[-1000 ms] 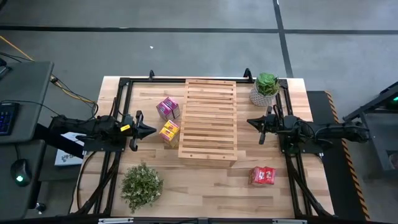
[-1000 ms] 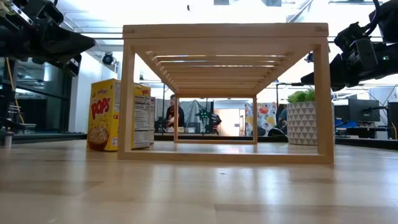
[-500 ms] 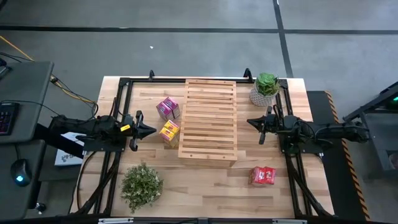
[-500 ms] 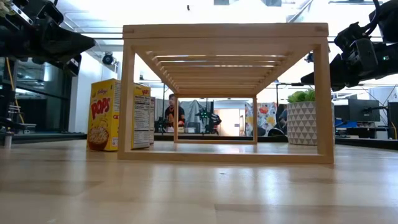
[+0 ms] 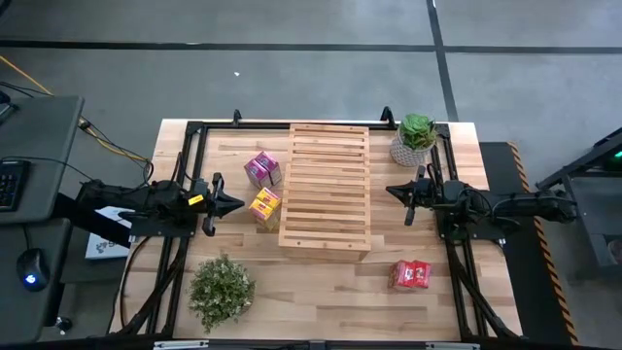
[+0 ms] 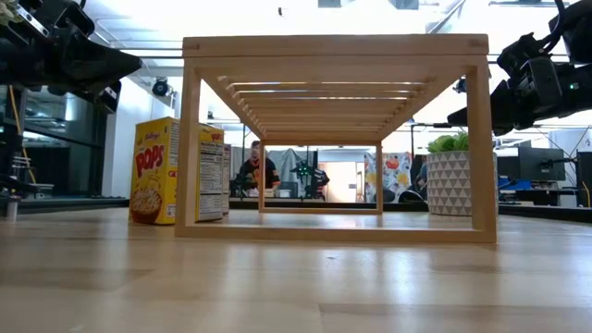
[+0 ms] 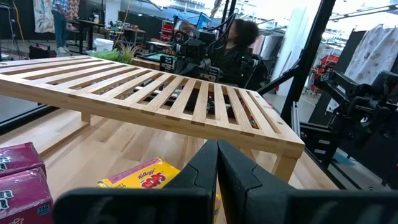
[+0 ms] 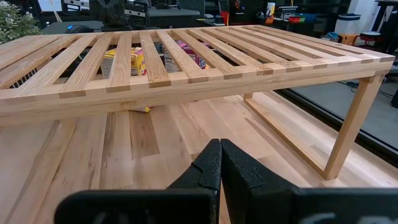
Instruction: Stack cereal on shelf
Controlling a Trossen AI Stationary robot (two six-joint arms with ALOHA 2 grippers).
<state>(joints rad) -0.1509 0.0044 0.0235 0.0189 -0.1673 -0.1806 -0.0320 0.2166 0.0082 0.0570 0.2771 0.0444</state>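
1. Lying near the table's (image 5: 321,282) front edge, a red box (image 5: 410,274) sits alone, well apart from the shelf (image 5: 326,185).
2. Beside the shelf's left side stand a yellow box (image 5: 264,205) and, farther back, a pink box (image 5: 262,168).
3. Left gripper (image 5: 236,203) hovers near the yellow box, jaws together, empty; right gripper (image 5: 393,190) waits opposite, likewise closed.
4. Cardboard boxes probably weigh little and dent easily; pinch the narrow sides gently.
5. Low view shows the potted plant (image 6: 451,176) and a person (image 6: 252,166) behind; overhead, the yellow box's printed front (image 6: 151,183) is hidden.
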